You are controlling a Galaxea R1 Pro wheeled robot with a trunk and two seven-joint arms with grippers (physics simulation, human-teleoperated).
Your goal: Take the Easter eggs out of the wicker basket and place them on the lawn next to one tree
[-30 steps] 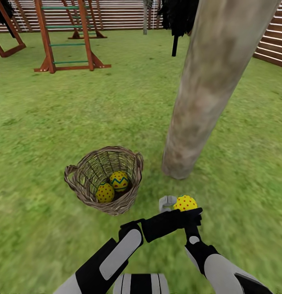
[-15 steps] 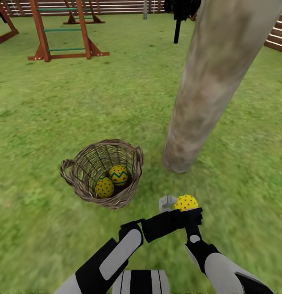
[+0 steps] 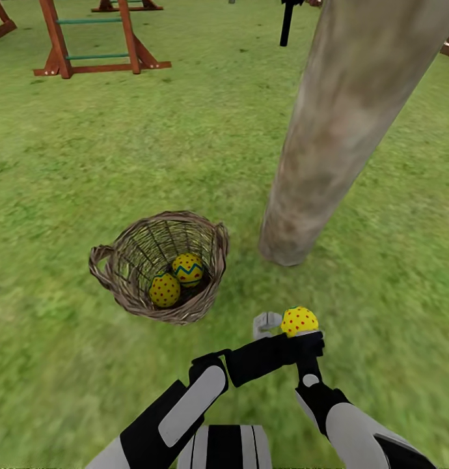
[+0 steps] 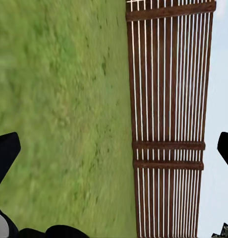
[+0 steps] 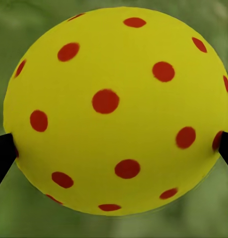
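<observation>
Now the right pincer (image 3: 301, 329) grips one Easter egg (image 3: 299, 320), a yellow one with red dots, held above the lawn (image 3: 68, 176) close in front of the robot; in the right wrist view that egg (image 5: 116, 111) sits squarely between the two dark fingertips (image 5: 4, 151), which press against its sides. The thick mottled trunk of the tree (image 3: 328, 143) rises out of the grass just beyond the held egg, leaning toward the upper right of the head view. The wicker basket (image 3: 120, 286) stands on the grass beside the tree's base, a little apart from it, and holds the other two eggs touching each other at its bottom: one with a blue-green zigzag band (image 3: 187, 269) and one showing red dots (image 3: 164, 290). The left pincer (image 4: 114, 148) stands open, its dark fingertips (image 4: 5, 153) spread wide with only grass and a brown slatted fence (image 4: 168, 119) between them. A wooden play set (image 3: 88, 39) stands at the lawn's far left.
</observation>
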